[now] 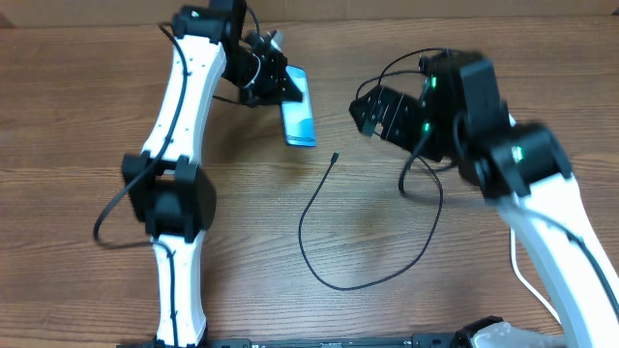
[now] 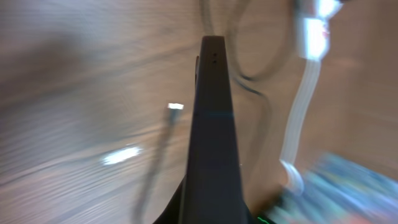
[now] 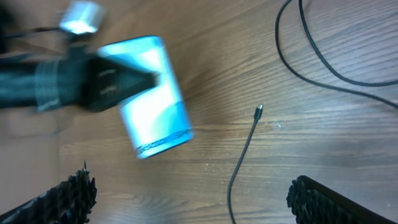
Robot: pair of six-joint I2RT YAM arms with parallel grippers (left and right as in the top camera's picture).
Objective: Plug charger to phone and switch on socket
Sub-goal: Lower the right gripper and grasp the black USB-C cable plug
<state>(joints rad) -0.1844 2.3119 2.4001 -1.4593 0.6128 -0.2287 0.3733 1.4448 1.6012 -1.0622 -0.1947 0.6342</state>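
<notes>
The right gripper [image 3: 191, 186] hangs closest, jaws spread wide with nothing in them, above the table [image 1: 77, 290]. The charger [image 1: 302, 227] lies in a loose loop mid-table. Its connector tip [image 3: 258, 112] rests near the phone [image 1: 300, 121], to the right of its near end and not touching. Just left of centre, the left gripper [image 1: 276, 82] is clamped tight on the phone's far end.

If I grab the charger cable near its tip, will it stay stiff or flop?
Likely floppy: the charger lies in a loose, open curve. Its thin connector tip will probably droop or swing unless gripped close. It looks light, so it should drag easily.
</notes>
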